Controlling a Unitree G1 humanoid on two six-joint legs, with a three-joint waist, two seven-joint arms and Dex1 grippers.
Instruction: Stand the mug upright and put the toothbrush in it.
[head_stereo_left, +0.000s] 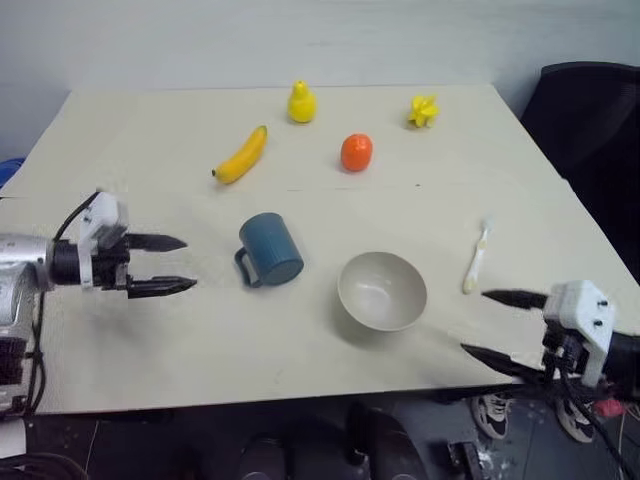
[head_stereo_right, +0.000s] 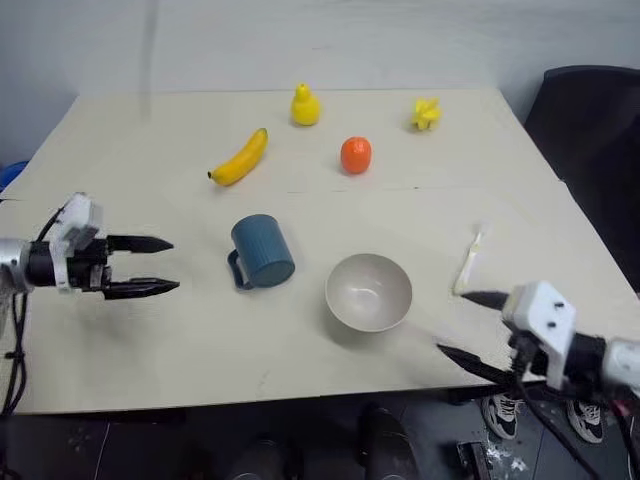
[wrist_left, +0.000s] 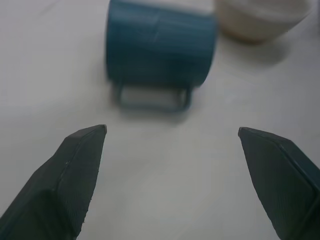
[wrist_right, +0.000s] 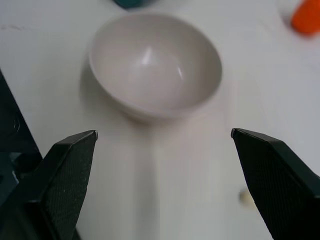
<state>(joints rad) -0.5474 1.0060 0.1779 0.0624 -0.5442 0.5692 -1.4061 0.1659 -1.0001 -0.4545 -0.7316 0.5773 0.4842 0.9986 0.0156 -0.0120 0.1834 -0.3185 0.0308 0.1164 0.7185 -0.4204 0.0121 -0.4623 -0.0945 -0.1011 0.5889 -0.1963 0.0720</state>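
The dark teal mug (head_stereo_left: 271, 250) lies on its side at the table's middle, closed base toward the far side and loop handle toward my left gripper. My left gripper (head_stereo_left: 190, 263) hovers open a short way to the mug's left, pointing at it, with nothing between its fingers (wrist_left: 80, 165). The slim white toothbrush (head_stereo_left: 477, 257) lies flat near the table's right side, to the right of the bowl. My right gripper (head_stereo_left: 475, 322) is open and empty over the front right edge, just nearer than the toothbrush and pointing toward the bowl.
A beige handleless bowl (head_stereo_left: 382, 291) stands upright between mug and toothbrush. Farther back lie a yellow banana (head_stereo_left: 242, 155), a yellow pear-shaped toy (head_stereo_left: 301, 103), an orange fruit (head_stereo_left: 356, 152) and a small yellow star-shaped toy (head_stereo_left: 423, 110). A dark chair (head_stereo_left: 590, 120) stands at the right.
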